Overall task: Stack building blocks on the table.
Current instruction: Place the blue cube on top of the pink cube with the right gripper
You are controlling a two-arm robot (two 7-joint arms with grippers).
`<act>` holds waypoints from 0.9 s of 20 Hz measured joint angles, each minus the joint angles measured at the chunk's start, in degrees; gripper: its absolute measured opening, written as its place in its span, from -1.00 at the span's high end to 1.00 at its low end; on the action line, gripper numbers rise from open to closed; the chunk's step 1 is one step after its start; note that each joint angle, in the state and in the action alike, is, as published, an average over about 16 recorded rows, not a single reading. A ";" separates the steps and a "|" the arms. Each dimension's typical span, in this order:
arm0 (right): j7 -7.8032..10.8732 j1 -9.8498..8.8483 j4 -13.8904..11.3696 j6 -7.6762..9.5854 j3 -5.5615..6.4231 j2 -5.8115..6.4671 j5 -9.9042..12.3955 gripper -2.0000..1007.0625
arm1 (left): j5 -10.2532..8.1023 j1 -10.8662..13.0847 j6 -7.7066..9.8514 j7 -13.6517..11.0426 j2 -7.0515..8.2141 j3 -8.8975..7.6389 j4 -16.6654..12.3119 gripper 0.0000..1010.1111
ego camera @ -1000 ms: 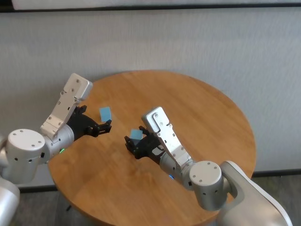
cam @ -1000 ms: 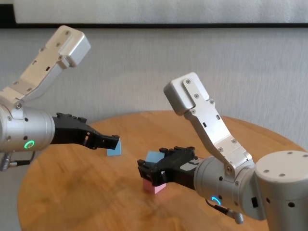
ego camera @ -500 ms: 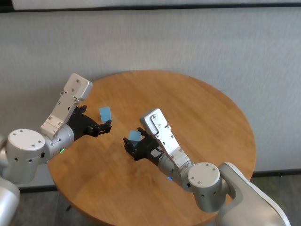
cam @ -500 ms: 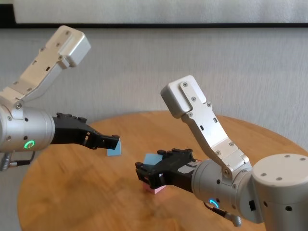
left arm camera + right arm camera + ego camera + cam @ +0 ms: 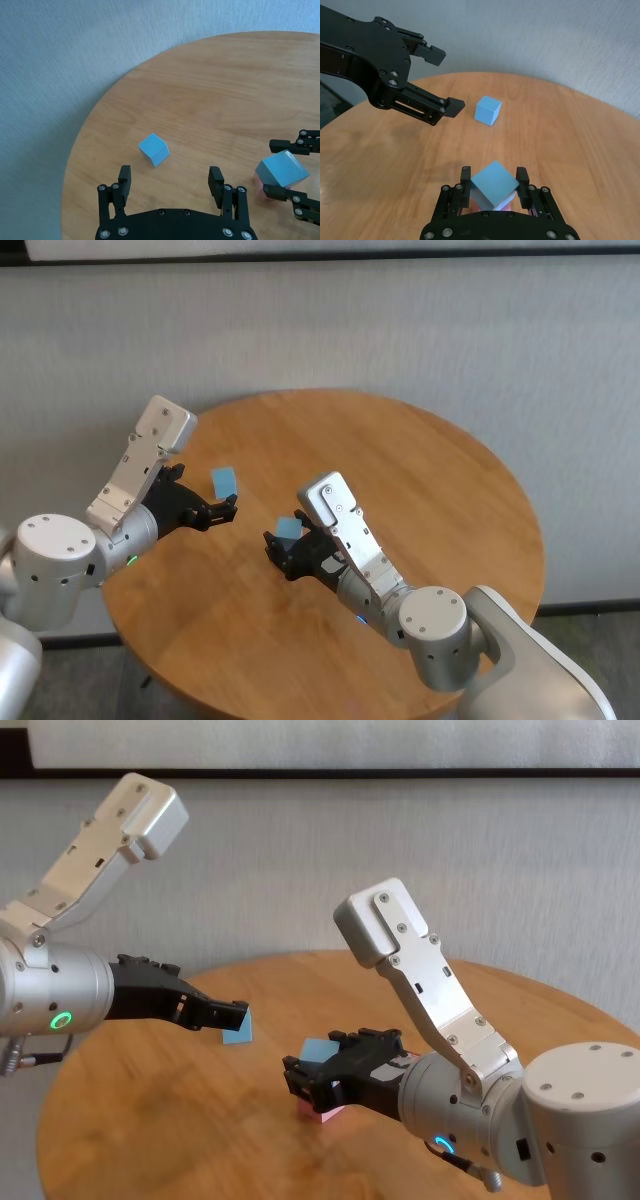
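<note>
My right gripper (image 5: pixel 284 545) is shut on a light blue cube (image 5: pixel 289 528), holding it tilted on top of the pink cube (image 5: pixel 322 1113) near the middle-left of the round wooden table (image 5: pixel 430 470). In the right wrist view the blue cube (image 5: pixel 493 184) sits between the fingers with the pink cube (image 5: pixel 507 202) just showing under it. The second light blue cube (image 5: pixel 225 480) lies alone on the table farther back and left. My left gripper (image 5: pixel 222 506) is open and empty, hovering just short of that cube (image 5: pixel 154 149).
The table's left edge (image 5: pixel 75 150) runs close behind the lone blue cube, with a grey wall (image 5: pixel 400 320) beyond. Bare wood spreads over the right half of the table (image 5: pixel 460 520).
My right gripper has stayed in place with the blue cube, still holding it on the pink cube. The left arm has not moved.
</note>
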 joint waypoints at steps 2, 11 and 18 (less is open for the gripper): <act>-0.03 0.00 0.04 -0.04 0.00 -0.02 -0.10 -0.03 | 0.00 0.00 0.00 0.00 0.00 0.00 0.00 -0.98; -0.16 -0.02 0.17 -0.32 0.03 -0.12 -0.38 -0.11 | 0.00 0.00 0.00 0.00 0.00 0.00 0.00 -0.98; -0.26 -0.20 0.04 -0.92 0.24 -0.22 -0.40 -0.41 | 0.00 0.00 0.00 0.00 0.00 0.00 0.00 -0.98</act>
